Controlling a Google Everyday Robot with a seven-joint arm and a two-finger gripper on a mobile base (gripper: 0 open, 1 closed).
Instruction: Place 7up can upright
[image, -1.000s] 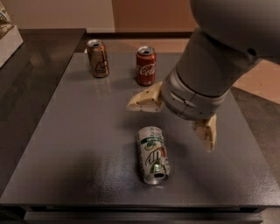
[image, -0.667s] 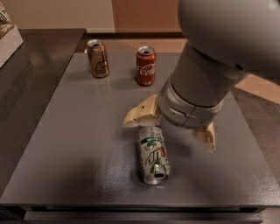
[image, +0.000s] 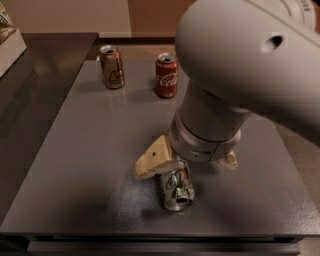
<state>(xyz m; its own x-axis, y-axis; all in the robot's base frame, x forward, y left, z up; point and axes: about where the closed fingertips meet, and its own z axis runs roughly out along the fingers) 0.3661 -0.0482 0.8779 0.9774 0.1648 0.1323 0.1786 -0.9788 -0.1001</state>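
The 7up can (image: 176, 188) lies on its side near the front of the grey table (image: 85, 150), with its open top facing the camera. Its far half is hidden under my arm. My gripper (image: 192, 164) is low over the can's far end, with its jaws spread wide. The left cream finger (image: 154, 163) sits beside the can on the left, and the tip of the right finger (image: 230, 161) shows well to the right of the can. The can lies between the fingers, and I see no grip on it.
A brown-gold can (image: 111, 66) and a red Coca-Cola can (image: 166, 75) stand upright at the back of the table. A dark counter (image: 30, 85) adjoins the table on the left, with a white box (image: 9, 42) at its far end.
My arm has come down and towards the camera over the lying can, so the fingers now straddle its far end. The can has not moved.
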